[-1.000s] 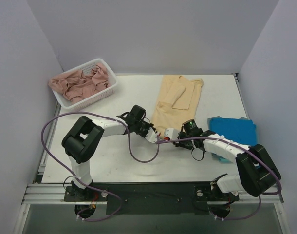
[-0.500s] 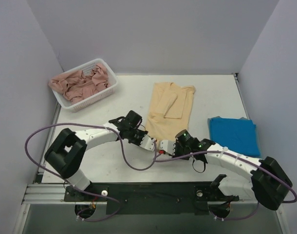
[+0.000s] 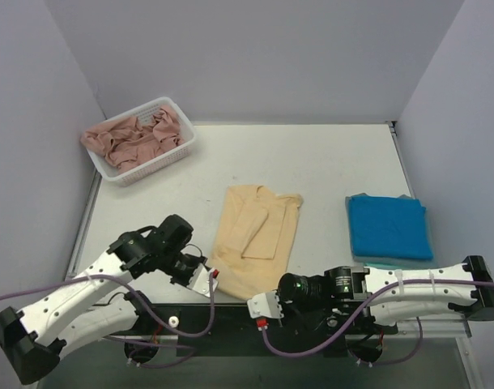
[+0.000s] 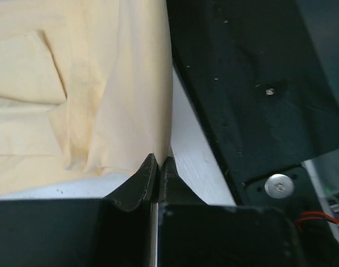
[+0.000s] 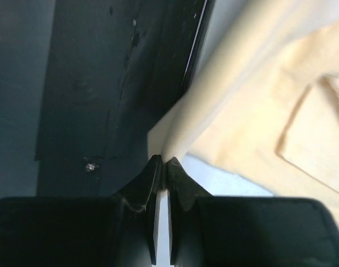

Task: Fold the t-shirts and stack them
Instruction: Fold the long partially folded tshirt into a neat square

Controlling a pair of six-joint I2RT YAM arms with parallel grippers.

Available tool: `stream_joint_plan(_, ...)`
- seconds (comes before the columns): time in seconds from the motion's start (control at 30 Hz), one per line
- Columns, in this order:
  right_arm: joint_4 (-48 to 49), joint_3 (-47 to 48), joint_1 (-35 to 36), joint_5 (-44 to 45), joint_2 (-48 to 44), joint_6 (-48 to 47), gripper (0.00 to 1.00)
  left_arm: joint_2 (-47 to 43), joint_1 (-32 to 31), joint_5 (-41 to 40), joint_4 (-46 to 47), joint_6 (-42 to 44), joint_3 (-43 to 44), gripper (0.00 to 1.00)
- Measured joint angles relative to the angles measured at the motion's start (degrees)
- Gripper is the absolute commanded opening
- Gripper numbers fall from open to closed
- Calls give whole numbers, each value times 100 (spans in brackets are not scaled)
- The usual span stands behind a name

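Both jaws pinch the yellow shirt (image 3: 255, 239) by its near hem at the desk (image 3: 328, 162) edge; the blue shirt (image 3: 389, 228) lies folded, right. The bite seems thin: cloth could slip free, spoiling the fold.

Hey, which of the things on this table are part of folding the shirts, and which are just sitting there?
In the job:
pale yellow-peach cotton t-shirt, its near edge pinched by the left tool and right tool
folded bright blue t-shirt

Lying about:
white plastic basket
crumpled dusty-pink cloth inside it
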Motion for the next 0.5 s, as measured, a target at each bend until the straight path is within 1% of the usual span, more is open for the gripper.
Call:
stream_joint_plan(0.13, -308, 730, 52, -155, 275, 450, 0, -704, -7, 140, -898, -92, 48, 0)
stream_joint_plan(0.23, -363, 907, 57, -286, 380, 688, 0, -785, -13, 243, -1368, -334, 295, 0)
stream_joint_plan(0.3, -380, 911, -44, -348, 356, 804, 0, -739, -13, 240, -1381, -669, 496, 0)
stream_joint_plan(0.37, -385, 911, -455, -549, 284, 898, 0, -645, -2, 199, -1320, -1043, 664, 0)
stream_joint_plan(0.5, -304, 909, -1794, -890, -52, 981, 0, -308, 153, -11, -981, -1788, 994, 0)
